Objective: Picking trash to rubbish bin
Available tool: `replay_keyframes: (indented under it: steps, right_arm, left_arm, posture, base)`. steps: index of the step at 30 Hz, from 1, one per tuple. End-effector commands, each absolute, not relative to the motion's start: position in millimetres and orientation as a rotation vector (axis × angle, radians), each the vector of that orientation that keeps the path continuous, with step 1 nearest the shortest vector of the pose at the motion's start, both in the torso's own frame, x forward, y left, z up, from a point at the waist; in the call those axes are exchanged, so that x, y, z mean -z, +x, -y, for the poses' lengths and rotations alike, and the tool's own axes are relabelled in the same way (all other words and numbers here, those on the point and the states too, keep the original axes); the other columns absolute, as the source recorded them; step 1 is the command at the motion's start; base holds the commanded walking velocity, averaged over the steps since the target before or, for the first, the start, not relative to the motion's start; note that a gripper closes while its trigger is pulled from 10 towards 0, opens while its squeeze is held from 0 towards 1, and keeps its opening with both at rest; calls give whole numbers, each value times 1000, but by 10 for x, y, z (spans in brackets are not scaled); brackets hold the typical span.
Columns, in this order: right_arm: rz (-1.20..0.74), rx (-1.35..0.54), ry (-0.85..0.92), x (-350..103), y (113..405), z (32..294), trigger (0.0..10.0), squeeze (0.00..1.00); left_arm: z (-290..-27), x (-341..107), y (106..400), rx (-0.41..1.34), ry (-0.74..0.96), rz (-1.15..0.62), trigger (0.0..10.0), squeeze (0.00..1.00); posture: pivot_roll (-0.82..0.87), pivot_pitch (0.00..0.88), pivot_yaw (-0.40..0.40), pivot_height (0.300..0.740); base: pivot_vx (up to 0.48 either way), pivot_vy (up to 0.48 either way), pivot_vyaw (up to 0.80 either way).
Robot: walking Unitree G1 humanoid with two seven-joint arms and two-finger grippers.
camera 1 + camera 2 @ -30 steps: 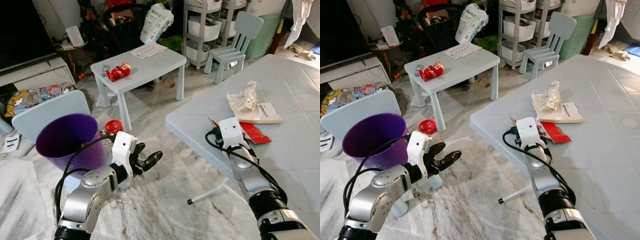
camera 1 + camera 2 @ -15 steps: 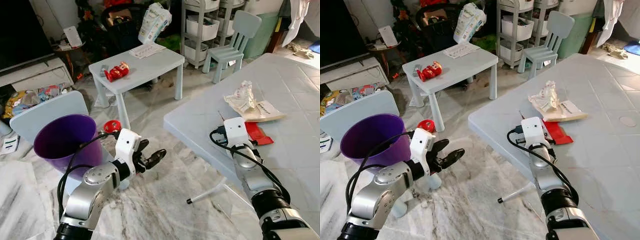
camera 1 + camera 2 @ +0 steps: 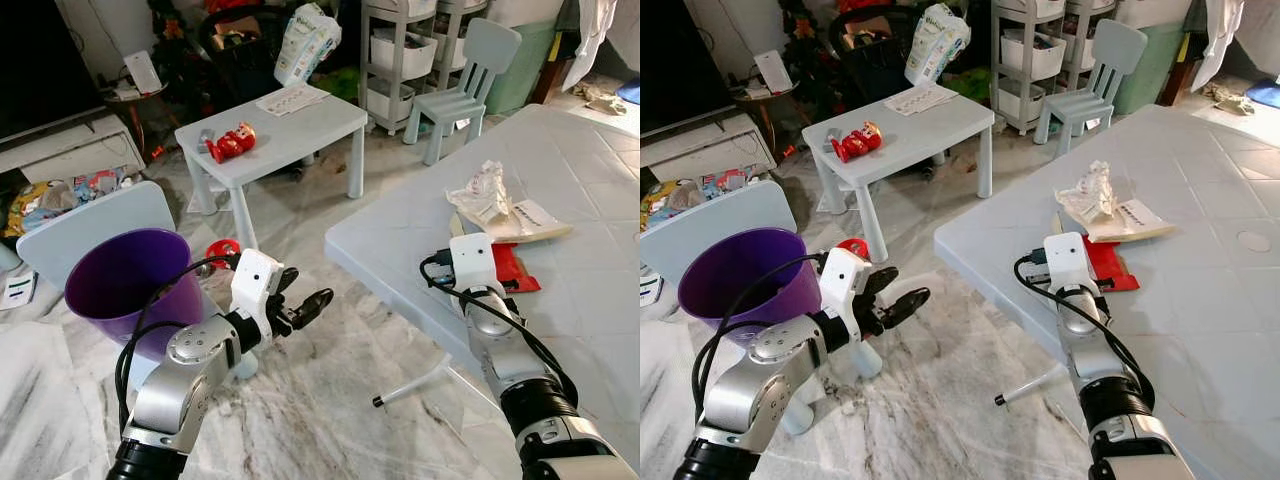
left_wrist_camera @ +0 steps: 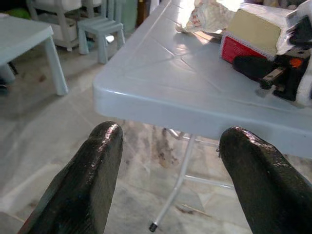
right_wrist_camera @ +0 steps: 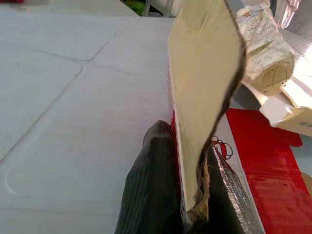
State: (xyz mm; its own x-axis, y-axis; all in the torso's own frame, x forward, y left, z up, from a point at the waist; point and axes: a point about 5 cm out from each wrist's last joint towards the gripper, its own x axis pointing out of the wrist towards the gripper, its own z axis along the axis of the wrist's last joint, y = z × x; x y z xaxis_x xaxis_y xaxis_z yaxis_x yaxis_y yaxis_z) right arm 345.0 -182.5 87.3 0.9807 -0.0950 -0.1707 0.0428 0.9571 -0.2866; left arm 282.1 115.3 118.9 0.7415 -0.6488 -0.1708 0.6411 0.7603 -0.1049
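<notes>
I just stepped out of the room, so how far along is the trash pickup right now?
Done: nothing visibly binned; the purple bin looks empty. In hand: the right gripper is shut on the red cardboard flap on the big table. Left: carry it to the bin, then the crumpled wrapper and booklet. The left gripper hangs open beside the bin.

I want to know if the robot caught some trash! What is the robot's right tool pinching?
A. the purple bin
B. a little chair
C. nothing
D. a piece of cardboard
D: in the right wrist view, the right tool has its black fingers closed on a piece of cardboard.
</notes>
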Motion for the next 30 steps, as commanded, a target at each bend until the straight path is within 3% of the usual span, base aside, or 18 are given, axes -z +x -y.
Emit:
replay_keyframes:
  steps: [1,8,9,19,30]
  right_arm:
    - [-146,87,-259,-973,3462,1835,0,0]
    - [16,152,-244,-1276,3377,1889,0,0]
    - [38,164,-242,-1306,3354,1903,10000,0]
    - [59,190,-228,-1365,3287,1932,10000,0]
    - [75,208,-229,-1438,3271,1943,10000,0]
  left_arm:
    - [-1199,-1221,2874,660,-17,-178,10000,0]
    - [-1347,-1335,2983,476,-59,-69,10000,0]
    - [-1365,-1344,3003,449,-72,-62,10000,0]
    - [-1348,-1386,3039,425,-99,-35,10000,0]
    - [-1372,-1387,3065,384,-116,-24,10000,0]
  posture:
    - [40,0,42,740]
    - [32,0,39,740]
    - [21,0,39,740]
    - [18,0,36,740]
    - [16,0,29,740]
  base:
    - [0,0,0]
    - [0,0,0]
    - [0,0,0]
    - [0,0,0]
    - [0,0,-788]
